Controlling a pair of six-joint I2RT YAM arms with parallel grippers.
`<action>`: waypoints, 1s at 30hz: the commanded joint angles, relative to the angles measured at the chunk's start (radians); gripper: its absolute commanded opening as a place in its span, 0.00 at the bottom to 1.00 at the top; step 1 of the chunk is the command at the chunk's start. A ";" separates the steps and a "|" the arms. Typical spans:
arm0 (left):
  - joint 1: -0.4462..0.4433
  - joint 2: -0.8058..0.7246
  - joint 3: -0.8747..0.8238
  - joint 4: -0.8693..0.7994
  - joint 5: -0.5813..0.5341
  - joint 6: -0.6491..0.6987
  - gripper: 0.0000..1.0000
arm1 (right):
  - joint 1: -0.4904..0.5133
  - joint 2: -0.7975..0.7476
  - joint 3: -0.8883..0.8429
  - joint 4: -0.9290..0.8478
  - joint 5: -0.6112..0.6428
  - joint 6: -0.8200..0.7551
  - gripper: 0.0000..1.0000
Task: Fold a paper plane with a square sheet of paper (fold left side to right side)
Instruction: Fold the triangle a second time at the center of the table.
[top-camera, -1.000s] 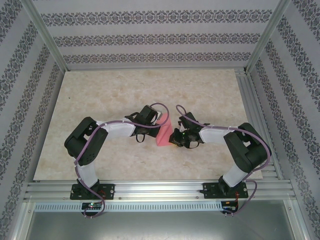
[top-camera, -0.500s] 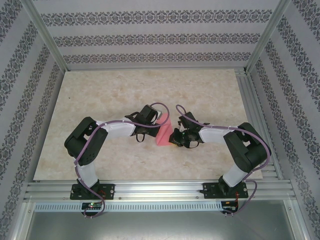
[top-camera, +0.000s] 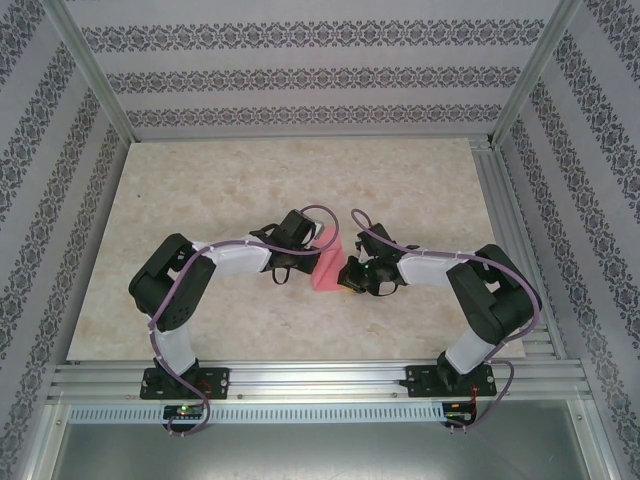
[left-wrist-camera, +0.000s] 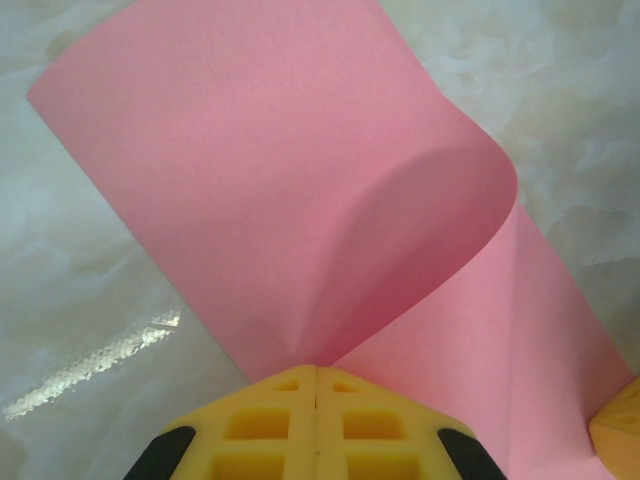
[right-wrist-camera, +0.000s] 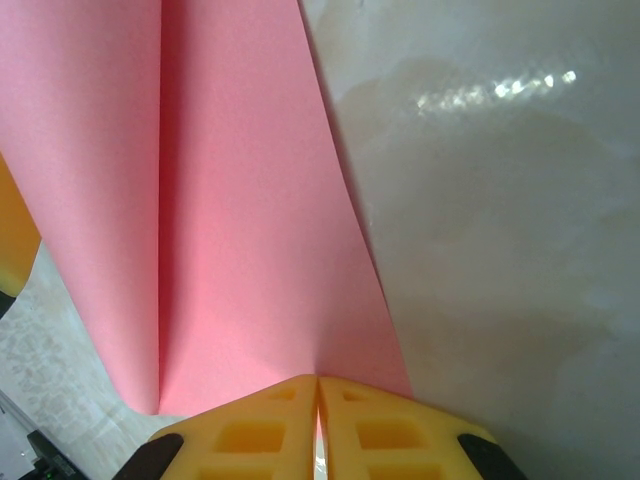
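The square sheet of paper (top-camera: 329, 263) is pink and sits at the table's middle between both arms. My left gripper (top-camera: 316, 240) is at its far left edge, my right gripper (top-camera: 347, 270) at its right edge. In the left wrist view the sheet (left-wrist-camera: 300, 190) curls over itself in a soft loop, and the yellow jaws of my left gripper (left-wrist-camera: 316, 368) are shut on its edge. In the right wrist view the paper (right-wrist-camera: 250, 230) shows a long rounded fold down its left side, and my right gripper (right-wrist-camera: 318, 380) is slightly open at its near edge.
The marbled tabletop (top-camera: 220, 190) lies open around the arms. Patterned walls and an aluminium frame (top-camera: 300, 380) enclose it. A yellow fingertip of the other gripper (left-wrist-camera: 618, 432) shows at the lower right of the left wrist view.
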 joint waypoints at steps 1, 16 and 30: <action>0.010 0.022 0.003 0.016 0.016 -0.001 0.04 | 0.006 0.031 0.004 -0.054 0.058 -0.024 0.11; 0.010 0.029 -0.010 0.015 0.008 0.002 0.04 | 0.008 0.034 0.008 -0.055 0.056 -0.027 0.11; 0.010 0.034 -0.017 0.019 0.010 -0.001 0.04 | 0.000 -0.068 0.088 -0.034 0.032 -0.025 0.14</action>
